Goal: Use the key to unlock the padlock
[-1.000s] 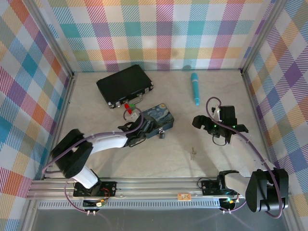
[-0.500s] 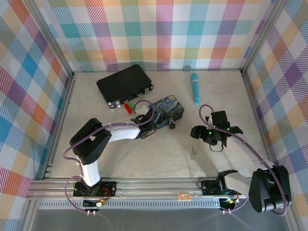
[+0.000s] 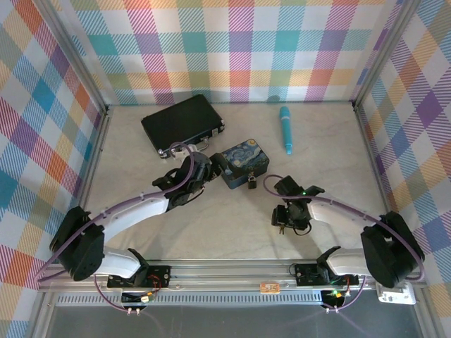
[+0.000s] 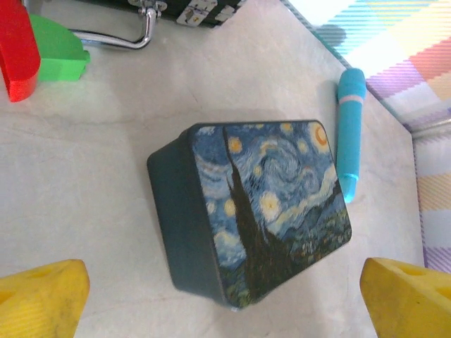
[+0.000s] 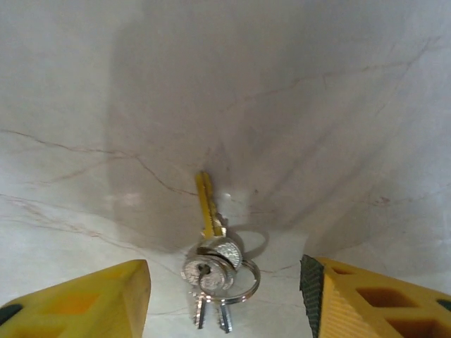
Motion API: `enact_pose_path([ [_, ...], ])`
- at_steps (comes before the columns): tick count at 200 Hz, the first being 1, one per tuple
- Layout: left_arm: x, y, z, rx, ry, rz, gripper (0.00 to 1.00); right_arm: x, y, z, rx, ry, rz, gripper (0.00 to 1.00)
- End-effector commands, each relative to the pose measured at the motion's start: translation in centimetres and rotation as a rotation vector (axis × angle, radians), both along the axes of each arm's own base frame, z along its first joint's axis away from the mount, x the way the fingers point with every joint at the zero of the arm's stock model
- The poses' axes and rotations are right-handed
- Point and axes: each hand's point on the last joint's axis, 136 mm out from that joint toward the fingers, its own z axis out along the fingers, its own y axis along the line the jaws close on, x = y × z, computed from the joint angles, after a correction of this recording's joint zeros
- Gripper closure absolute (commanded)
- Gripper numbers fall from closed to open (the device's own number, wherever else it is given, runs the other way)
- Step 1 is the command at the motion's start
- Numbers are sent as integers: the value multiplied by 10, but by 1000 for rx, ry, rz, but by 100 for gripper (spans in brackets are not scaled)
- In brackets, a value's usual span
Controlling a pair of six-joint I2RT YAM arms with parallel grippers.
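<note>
Top external view, from the left: the left gripper [image 3: 209, 167] is held well above the bench [image 3: 141, 162], its jaws spread wide with nothing between them. A black case [image 3: 182, 123] sits off to its left and farther out. Directly ahead of its fingertips, just clear of them, is the blue starry-night tin [image 3: 245, 159]. The padlock [image 3: 251, 183] hangs from the clasp on the tin's near side, ahead of this gripper and a little to its right, untouched.

Through the left wrist camera, the two yellow fingers [image 4: 42, 299] sit at the bottom corners. The tin [image 4: 268, 211] lies ahead in the gap between them, while the left gripper [image 4: 222, 303] holds nothing. A red block [image 4: 17, 49] and a green block [image 4: 56, 56] lie far ahead on the left, and a teal pen [image 4: 349, 134] lies beyond the tin on the right.

Further right in the overhead view, the right gripper [image 3: 284, 220] points down at the bench, well apart from the padlock.

From the right wrist camera, the key [image 5: 206, 204] lies flat on the bench, joined to a small ring of keys [image 5: 220, 276]. The ring sits between the yellow fingers [image 5: 77, 303] of the right gripper [image 5: 225, 299], and the blade points away ahead of them. The jaws stand partly open, with bare bench on either side of the bunch, so nothing is gripped.
</note>
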Motion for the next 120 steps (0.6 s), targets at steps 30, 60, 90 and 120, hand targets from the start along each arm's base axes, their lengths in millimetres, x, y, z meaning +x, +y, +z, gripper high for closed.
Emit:
enact_pose_path([
  [30, -24, 15, -20, 46, 51, -40, 2, -6, 0, -10, -89, 39, -32, 58],
  [60, -23, 16, -15, 37, 38, -35, 2, -5, -1, -17, -109, 43, -29, 73],
  [90, -23, 16, -13, 31, 31, -34, 2, -2, 0, -19, -111, 36, -2, 88],
  [120, -24, 16, -8, 14, 23, -35, 2, 7, 6, -10, -101, 1, 71, 100],
])
